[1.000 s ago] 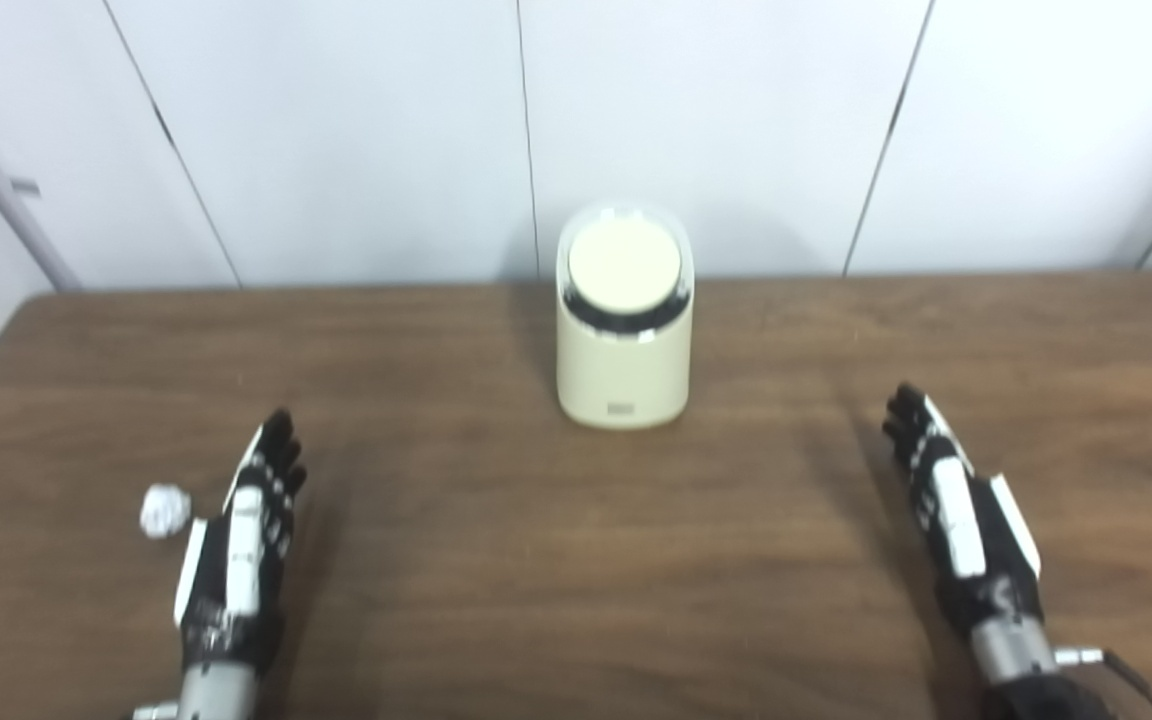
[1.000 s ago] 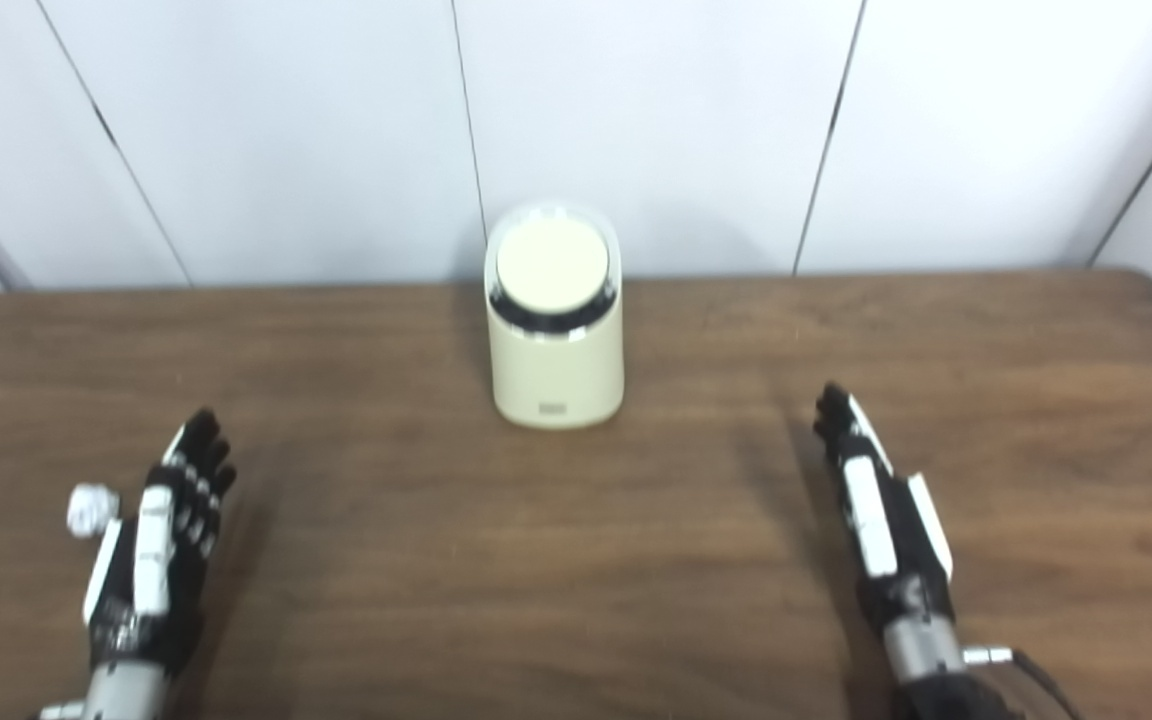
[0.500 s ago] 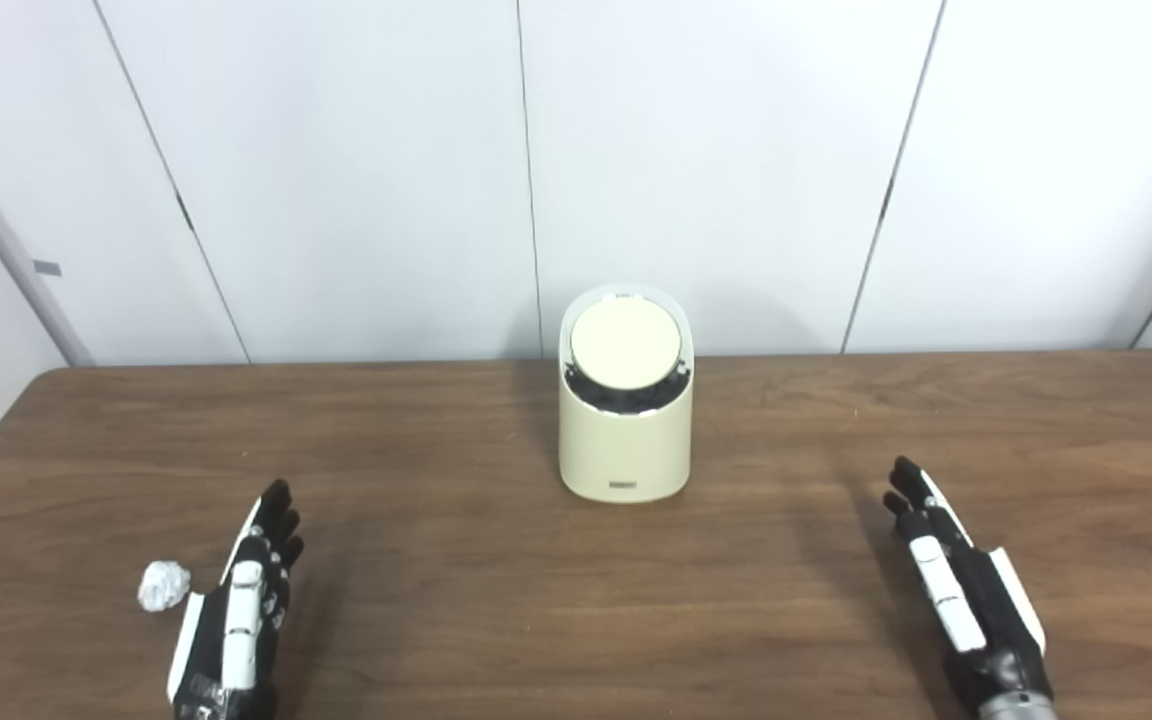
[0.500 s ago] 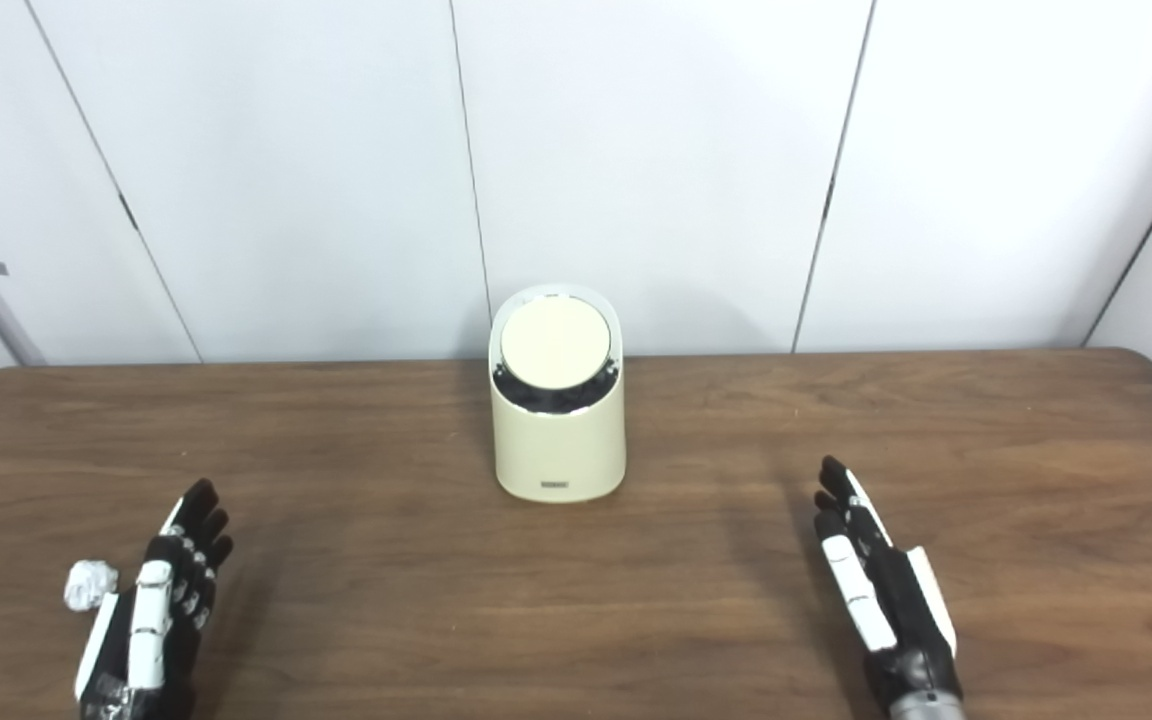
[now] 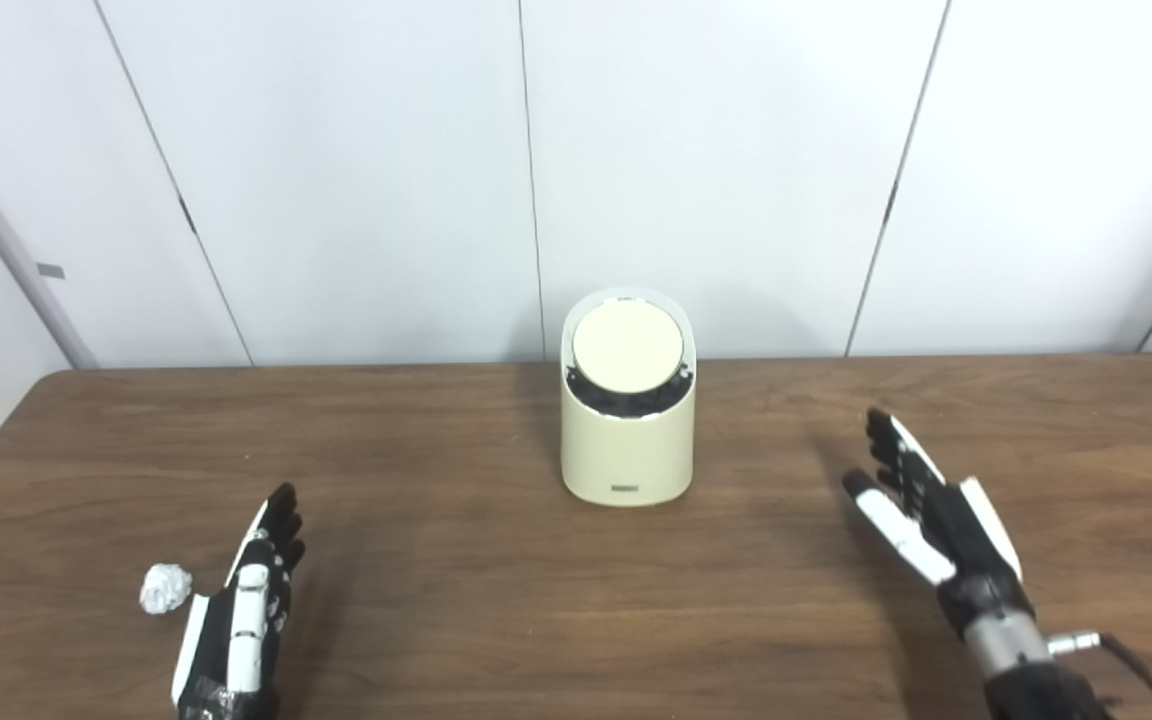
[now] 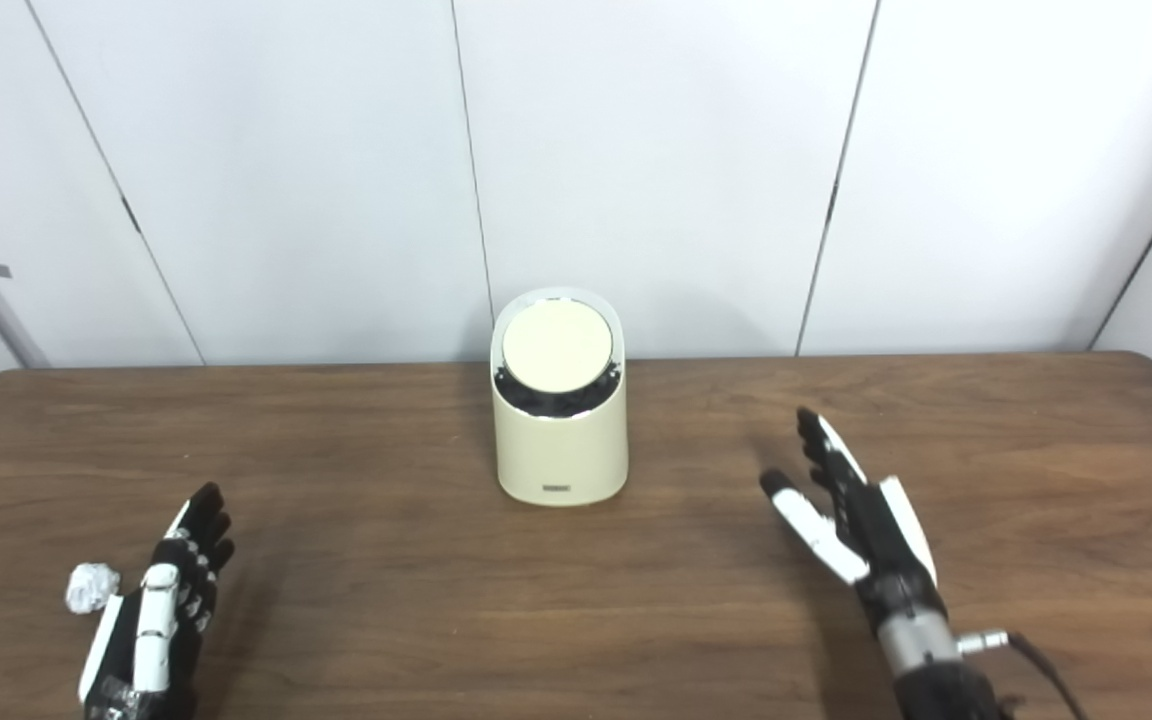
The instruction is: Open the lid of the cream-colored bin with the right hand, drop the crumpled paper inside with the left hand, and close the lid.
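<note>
Both hands empty, fingers spread: left hand [image 5: 236,610] beside crumpled paper [image 5: 165,588], right hand [image 5: 926,515] near bin [image 5: 626,440].

the right hand [image 6: 851,520] is held above the desk [image 6: 436,620], fingers spread and empty, thumb splayed toward the cream-colored bin [image 6: 560,430]. the bin stands ahead and to that hand's left, well apart, its round lid [image 6: 556,347] shut. the left hand [image 6: 156,615] is flat and empty, with the crumpled paper [image 6: 91,587] just beside its outer edge.
</note>
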